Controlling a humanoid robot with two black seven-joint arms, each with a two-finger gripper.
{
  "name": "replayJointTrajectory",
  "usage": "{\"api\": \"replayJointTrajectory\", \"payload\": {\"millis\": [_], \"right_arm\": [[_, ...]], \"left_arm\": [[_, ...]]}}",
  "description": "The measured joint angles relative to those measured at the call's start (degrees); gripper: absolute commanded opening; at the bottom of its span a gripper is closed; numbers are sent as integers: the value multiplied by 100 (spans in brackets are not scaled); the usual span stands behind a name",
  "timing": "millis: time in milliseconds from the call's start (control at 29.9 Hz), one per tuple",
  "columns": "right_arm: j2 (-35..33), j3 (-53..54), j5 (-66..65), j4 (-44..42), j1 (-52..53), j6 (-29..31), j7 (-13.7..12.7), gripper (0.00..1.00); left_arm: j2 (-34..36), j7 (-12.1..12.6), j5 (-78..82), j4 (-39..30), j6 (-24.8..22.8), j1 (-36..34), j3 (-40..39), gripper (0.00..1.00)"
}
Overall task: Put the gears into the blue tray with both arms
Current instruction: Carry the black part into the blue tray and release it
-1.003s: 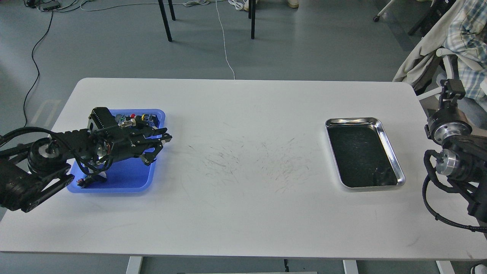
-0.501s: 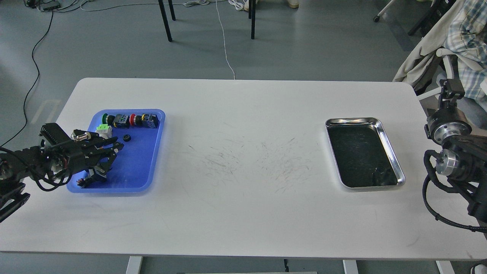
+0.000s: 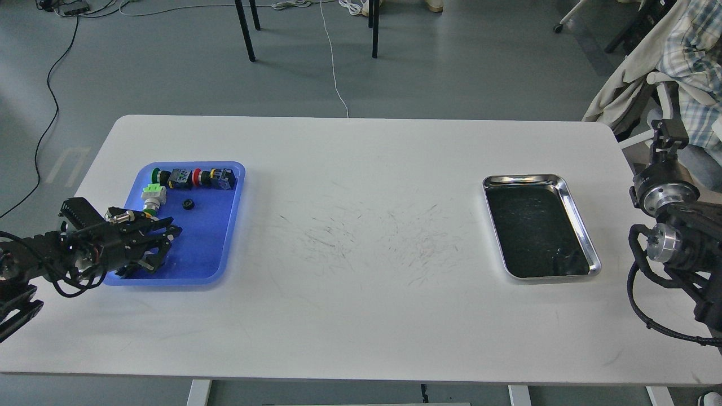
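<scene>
The blue tray (image 3: 210, 237) lies at the table's left. One small black gear (image 3: 188, 204) rests inside it, just below a row of colourful push-button switches (image 3: 194, 177) along its far rim. My left gripper (image 3: 164, 243) hovers over the tray's near-left corner, fingers spread and nothing between them, well to the near left of the gear. My right arm stays at the table's right edge. Its gripper (image 3: 669, 134) shows as a small dark block, and I cannot make out its fingers.
A shiny steel tray (image 3: 571, 197) with black lining lies on the right side of the white table (image 3: 361, 237). A green-and-white switch (image 3: 152, 194) sits in the blue tray's left part. A chair with clothing stands beyond the table's right edge.
My left arm has pulled back leftward and toward the near edge, uncovering the gear and the switches in the blue tray. The right arm has not moved.
</scene>
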Motion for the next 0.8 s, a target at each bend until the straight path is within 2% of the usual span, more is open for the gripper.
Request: {"api": "replayJointTrajectory", "payload": {"millis": [802], "right_arm": [[1, -9, -1, 9, -51, -12, 0, 95]], "left_arm": [[-177, 0, -89, -67, 1, -39, 7, 13]]}}
